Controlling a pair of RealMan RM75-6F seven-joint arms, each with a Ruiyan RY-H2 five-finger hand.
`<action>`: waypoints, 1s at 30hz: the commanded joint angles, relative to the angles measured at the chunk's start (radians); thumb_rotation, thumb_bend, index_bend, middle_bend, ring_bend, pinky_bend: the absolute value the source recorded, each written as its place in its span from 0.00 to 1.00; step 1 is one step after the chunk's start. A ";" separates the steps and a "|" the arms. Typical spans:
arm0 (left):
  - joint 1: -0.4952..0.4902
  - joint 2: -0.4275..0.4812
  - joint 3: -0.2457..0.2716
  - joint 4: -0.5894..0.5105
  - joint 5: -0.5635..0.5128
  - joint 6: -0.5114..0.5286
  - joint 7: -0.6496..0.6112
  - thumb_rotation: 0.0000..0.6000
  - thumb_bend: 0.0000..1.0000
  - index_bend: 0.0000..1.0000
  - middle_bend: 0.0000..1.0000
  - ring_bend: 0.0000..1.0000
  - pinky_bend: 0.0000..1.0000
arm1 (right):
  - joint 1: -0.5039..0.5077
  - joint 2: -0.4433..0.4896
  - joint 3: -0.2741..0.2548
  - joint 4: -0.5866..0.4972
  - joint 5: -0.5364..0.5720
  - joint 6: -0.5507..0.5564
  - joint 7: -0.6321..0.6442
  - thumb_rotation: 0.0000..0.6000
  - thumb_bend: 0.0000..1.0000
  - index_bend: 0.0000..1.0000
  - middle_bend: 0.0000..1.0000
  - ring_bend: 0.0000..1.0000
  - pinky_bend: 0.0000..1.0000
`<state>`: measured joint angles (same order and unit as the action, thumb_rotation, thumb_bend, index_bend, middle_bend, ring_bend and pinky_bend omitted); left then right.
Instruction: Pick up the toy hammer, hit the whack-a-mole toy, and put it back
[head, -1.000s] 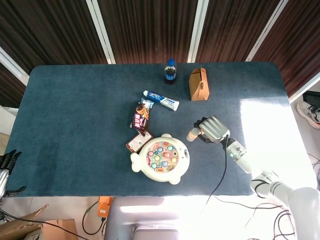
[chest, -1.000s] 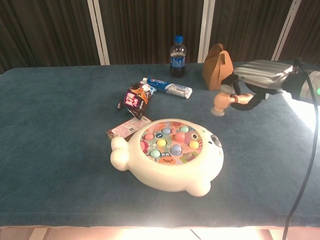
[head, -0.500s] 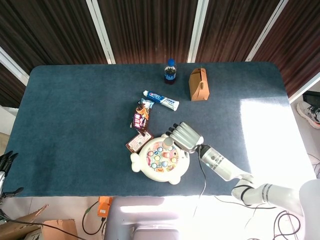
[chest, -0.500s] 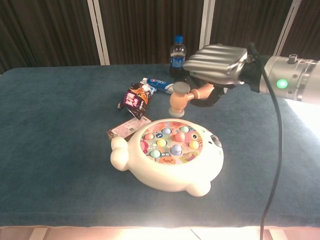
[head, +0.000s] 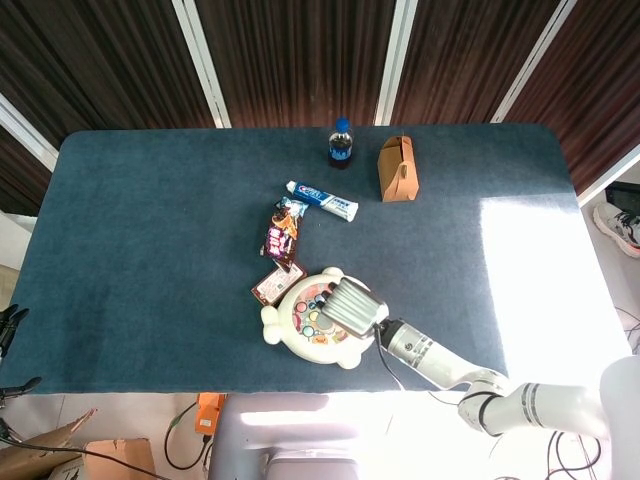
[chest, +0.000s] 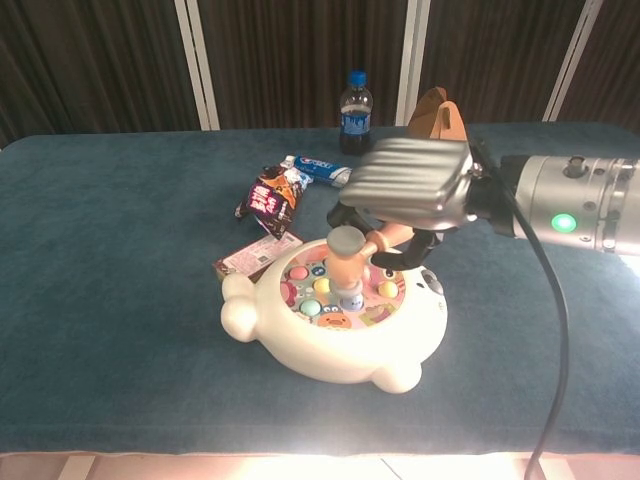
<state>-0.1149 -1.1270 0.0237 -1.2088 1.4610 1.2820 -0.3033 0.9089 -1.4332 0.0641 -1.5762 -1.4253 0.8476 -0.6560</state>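
Observation:
My right hand (chest: 410, 188) grips the toy hammer (chest: 349, 262) by its handle, over the cream whack-a-mole toy (chest: 330, 345). The hammer's peach head points straight down, its lower end on or just above the blue mole in the middle of the board. In the head view the right hand (head: 348, 302) covers the right part of the whack-a-mole toy (head: 290, 325) and hides the hammer. My left hand (head: 10, 325) barely shows at the left edge, off the table, too little of it in view to tell how its fingers stand.
Behind the toy lie a flat brown snack packet (chest: 255, 255), a dark snack bag (chest: 270, 196) and a toothpaste tube (chest: 330, 172). A cola bottle (chest: 354, 112) and a brown paper box (chest: 437, 115) stand at the back. Blue cloth covers the table (head: 150, 230).
My right hand has swung left and towards me from the table's right side to over the toy, then brought the hammer head down onto the board.

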 joint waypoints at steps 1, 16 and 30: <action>-0.001 0.000 -0.001 0.000 0.001 0.000 -0.001 1.00 0.10 0.01 0.00 0.00 0.08 | -0.004 0.001 -0.004 -0.003 -0.001 0.004 -0.005 1.00 0.55 1.00 0.75 0.68 0.73; 0.000 0.004 -0.002 0.002 0.000 -0.004 -0.007 1.00 0.10 0.01 0.00 0.00 0.08 | -0.007 -0.008 -0.010 0.018 0.007 -0.001 0.000 1.00 0.55 1.00 0.75 0.68 0.73; 0.001 0.004 -0.001 0.006 0.002 -0.006 -0.014 1.00 0.10 0.01 0.00 0.00 0.08 | -0.014 -0.016 -0.009 0.042 0.008 0.008 0.025 1.00 0.55 1.00 0.75 0.68 0.73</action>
<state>-0.1142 -1.1232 0.0227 -1.2028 1.4626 1.2757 -0.3171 0.8972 -1.4529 0.0513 -1.5322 -1.4141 0.8485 -0.6399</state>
